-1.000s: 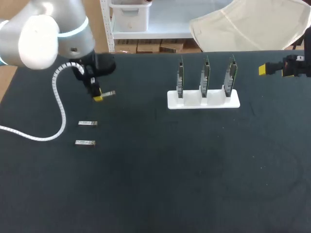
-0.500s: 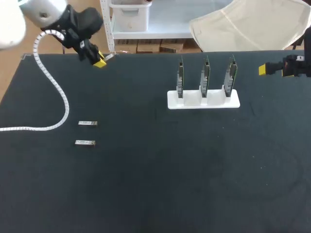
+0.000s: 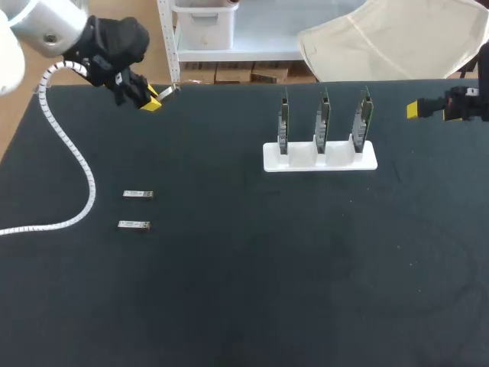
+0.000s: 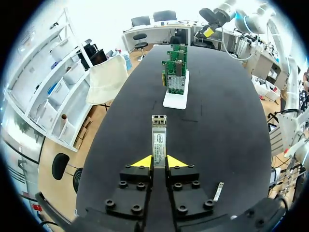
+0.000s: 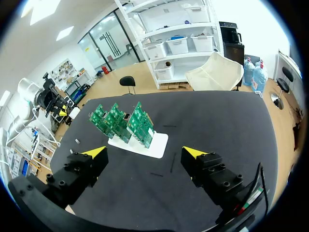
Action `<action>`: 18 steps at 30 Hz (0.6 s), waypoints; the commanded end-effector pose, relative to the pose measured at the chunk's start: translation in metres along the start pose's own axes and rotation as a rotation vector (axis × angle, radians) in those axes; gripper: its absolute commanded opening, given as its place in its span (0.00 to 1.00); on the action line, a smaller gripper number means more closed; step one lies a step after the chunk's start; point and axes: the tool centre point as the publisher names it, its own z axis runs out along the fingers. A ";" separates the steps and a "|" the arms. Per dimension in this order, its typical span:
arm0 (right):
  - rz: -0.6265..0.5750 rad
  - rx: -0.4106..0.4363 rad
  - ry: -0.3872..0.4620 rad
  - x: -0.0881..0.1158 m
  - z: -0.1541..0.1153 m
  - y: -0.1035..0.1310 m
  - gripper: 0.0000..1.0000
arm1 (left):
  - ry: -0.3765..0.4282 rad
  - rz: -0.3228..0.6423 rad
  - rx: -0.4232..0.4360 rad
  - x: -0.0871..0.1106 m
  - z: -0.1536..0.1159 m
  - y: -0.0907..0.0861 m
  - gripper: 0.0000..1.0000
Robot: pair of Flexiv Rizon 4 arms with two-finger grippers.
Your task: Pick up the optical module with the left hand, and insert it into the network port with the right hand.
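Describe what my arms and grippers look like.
The left arm has a rounded silver-grey and white shell with a black wrist, trailing a white coiled cable. Both the left gripper and right gripper have black bolted finger blocks with bright yellow wedge tips.

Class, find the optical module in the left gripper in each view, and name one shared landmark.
Head view: optical module juts from the left gripper near the table's far left corner.
Left wrist view: clamped in that gripper, pointing toward the white board stand.
Right wrist view: too small to make out.
Shared landmark: the white board stand.
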 end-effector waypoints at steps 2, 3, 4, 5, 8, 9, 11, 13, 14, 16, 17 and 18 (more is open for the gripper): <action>0.000 0.000 0.000 0.000 0.000 0.000 1.00 | -0.102 0.029 -0.001 -0.024 0.002 -0.005 0.00; 0.000 0.000 0.000 0.000 0.000 0.000 1.00 | -0.138 0.040 0.000 -0.035 0.004 -0.004 0.00; 0.000 0.000 0.000 0.000 0.000 0.000 1.00 | -0.172 0.049 0.003 -0.046 0.005 -0.003 0.00; 0.000 0.000 0.000 0.000 0.000 0.000 1.00 | -0.211 0.056 0.007 -0.059 0.006 -0.002 0.00; 0.000 0.000 0.000 0.000 0.000 0.000 1.00 | -0.309 0.100 0.028 -0.093 0.007 -0.004 0.00; 0.000 0.000 0.000 0.000 0.000 0.000 1.00 | -0.343 0.112 0.037 -0.103 0.007 -0.005 0.00; 0.000 0.000 0.000 0.000 0.000 0.000 1.00 | -0.411 0.125 0.058 -0.121 0.007 -0.007 0.00; 0.000 0.000 0.000 0.000 0.000 0.000 1.00 | -0.460 0.141 0.080 -0.136 0.008 -0.009 0.00; 0.000 0.000 0.000 0.000 0.000 0.000 1.00 | -0.471 0.146 0.088 -0.142 0.009 -0.010 0.00; 0.000 0.000 0.000 0.000 0.000 0.000 1.00 | -0.528 0.116 0.128 -0.151 0.014 -0.010 0.00; 0.000 0.000 0.000 0.000 0.000 0.000 1.00 | -0.549 0.111 0.145 -0.155 0.016 -0.011 0.00; 0.000 0.000 0.000 0.000 0.000 0.000 1.00 | -0.566 0.102 0.151 -0.158 0.018 -0.012 0.00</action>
